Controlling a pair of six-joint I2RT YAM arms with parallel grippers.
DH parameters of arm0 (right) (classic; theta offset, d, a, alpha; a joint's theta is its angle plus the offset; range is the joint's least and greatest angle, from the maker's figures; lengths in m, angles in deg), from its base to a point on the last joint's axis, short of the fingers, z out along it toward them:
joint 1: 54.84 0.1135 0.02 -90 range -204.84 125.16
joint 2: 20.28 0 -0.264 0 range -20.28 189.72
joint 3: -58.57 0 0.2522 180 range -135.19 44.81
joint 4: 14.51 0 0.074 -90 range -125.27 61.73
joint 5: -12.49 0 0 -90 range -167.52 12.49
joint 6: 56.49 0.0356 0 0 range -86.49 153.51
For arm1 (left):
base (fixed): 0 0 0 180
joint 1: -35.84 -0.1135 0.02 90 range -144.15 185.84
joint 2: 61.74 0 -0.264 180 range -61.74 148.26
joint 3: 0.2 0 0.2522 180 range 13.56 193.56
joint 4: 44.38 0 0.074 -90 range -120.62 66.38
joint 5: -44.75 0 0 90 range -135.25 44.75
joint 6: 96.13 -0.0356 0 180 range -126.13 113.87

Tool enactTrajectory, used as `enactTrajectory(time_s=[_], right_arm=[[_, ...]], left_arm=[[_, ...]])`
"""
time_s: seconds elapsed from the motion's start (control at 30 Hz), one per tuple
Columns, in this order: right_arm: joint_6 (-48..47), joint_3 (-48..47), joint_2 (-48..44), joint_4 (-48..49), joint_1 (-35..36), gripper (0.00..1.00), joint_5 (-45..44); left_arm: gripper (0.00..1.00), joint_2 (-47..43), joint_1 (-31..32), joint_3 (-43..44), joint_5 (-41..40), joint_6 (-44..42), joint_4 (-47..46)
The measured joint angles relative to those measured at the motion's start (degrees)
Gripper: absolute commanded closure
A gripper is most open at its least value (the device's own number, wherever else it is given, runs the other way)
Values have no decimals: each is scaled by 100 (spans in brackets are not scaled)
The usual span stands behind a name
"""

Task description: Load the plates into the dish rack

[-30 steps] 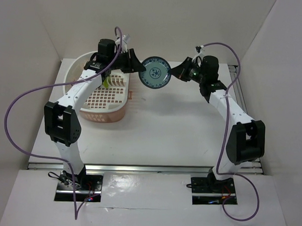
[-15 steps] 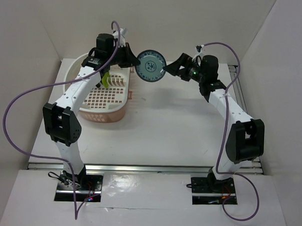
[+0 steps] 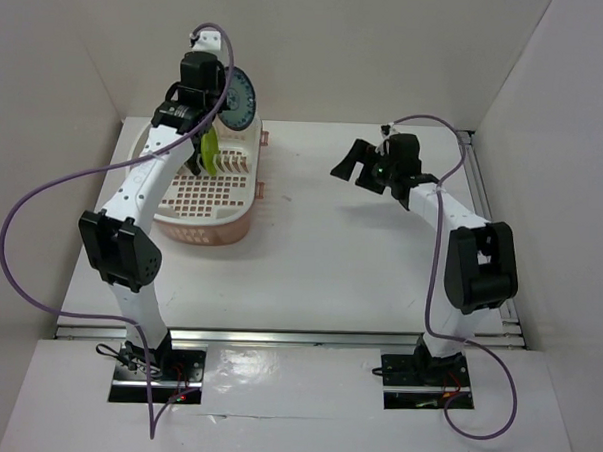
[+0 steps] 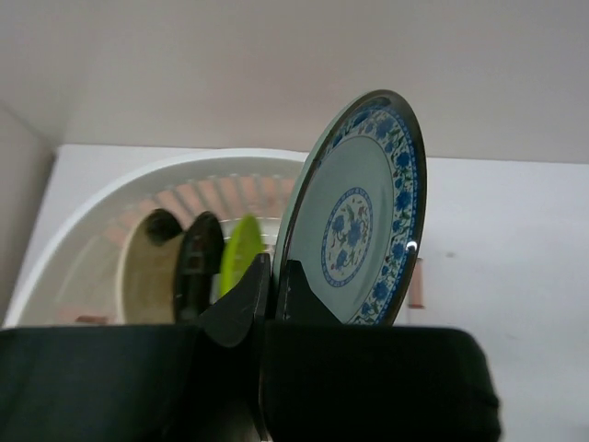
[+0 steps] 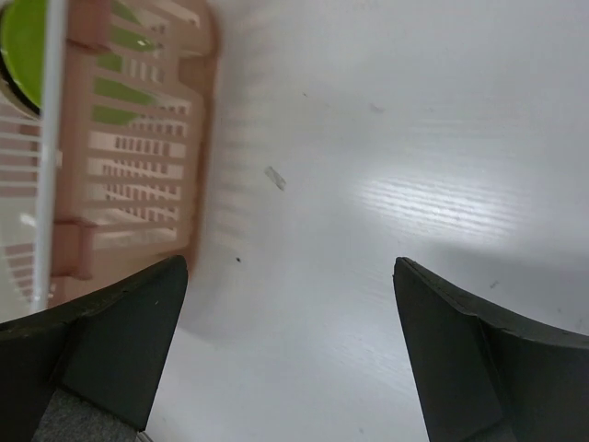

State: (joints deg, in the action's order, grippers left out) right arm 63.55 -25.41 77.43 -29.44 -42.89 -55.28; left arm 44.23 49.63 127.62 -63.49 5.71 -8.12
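Note:
My left gripper (image 3: pixel 225 101) is shut on the lower edge of the blue-white patterned plate (image 3: pixel 240 96), holding it upright on edge above the far right end of the dish rack (image 3: pixel 153 195). In the left wrist view the plate (image 4: pixel 363 221) rises from between the pinched fingers of that gripper (image 4: pixel 273 276). Beyond it a cream plate (image 4: pixel 143 276), a black plate (image 4: pixel 198 267) and a lime green plate (image 4: pixel 241 253) stand in the white rack (image 4: pixel 110 189). My right gripper (image 3: pixel 349 166) (image 5: pixel 290 267) hangs open over bare table, empty, to the right of the rack.
The rack's pinkish base tray (image 5: pixel 138 157) and the green plate (image 5: pixel 23 46) show at the left of the right wrist view. White walls enclose the table at back and sides. A purple cable (image 3: pixel 42 200) loops off the left arm.
The right gripper let go of the blue-white plate and moved down toward the table, open. The left gripper closed on the plate and carried it left, over the rack.

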Motion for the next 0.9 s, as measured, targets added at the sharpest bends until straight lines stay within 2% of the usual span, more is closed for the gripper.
enactTrajectory(time_s=[0.1, 0.33, 0.67, 0.9], right_arm=[[-109, 48, 146, -170, 0, 0, 2], [-249, 48, 212, -227, 2, 0, 70], [-273, 42, 339, -236, 2, 0, 164], [-271, 42, 431, -232, 2, 0, 295]], left_arm=[[100, 0, -20, -129, -686, -428, -105], [100, 37, -46, -540, -1405, -960, -444], [100, 243, -4, -1058, -1915, -1182, -782], [100, 422, 260, -1209, -2168, -1207, -992]])
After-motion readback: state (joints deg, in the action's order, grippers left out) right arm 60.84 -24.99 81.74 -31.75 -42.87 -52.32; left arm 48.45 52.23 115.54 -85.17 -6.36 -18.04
